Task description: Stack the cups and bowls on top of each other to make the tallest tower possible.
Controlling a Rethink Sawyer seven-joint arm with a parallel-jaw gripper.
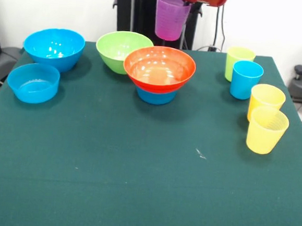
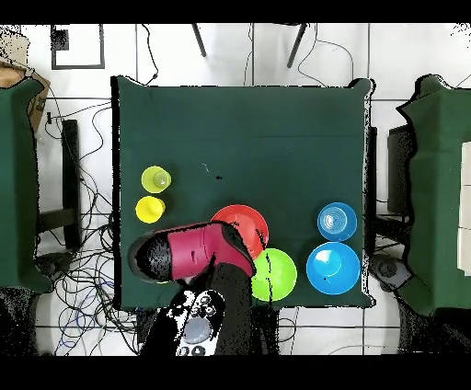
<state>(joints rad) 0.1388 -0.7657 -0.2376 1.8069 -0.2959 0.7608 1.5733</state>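
Observation:
My gripper (image 1: pixel 189 5) reaches in at the top edge, shut on the rim of the translucent purple cup (image 1: pixel 170 17). The cup hangs upright in the air, above and behind the tower. The tower is the wide orange bowl (image 1: pixel 160 67) (image 2: pixel 241 226) sitting on a small blue bowl (image 1: pixel 156 96) near the table's middle. Right of it stand a lime green cup (image 1: pixel 238 58), a blue cup (image 1: pixel 245 79) and two yellow cups (image 1: pixel 266 99) (image 1: pixel 267 130). In the overhead view my arm (image 2: pixel 195 253) hides the purple cup.
A lime green bowl (image 1: pixel 119 49) touches the orange bowl's far left side. A large blue bowl (image 1: pixel 54 48) and a smaller blue bowl (image 1: pixel 33 82) sit at the left. The green table (image 1: pixel 135 185) is bare along its near half. Cables lie on the floor around it.

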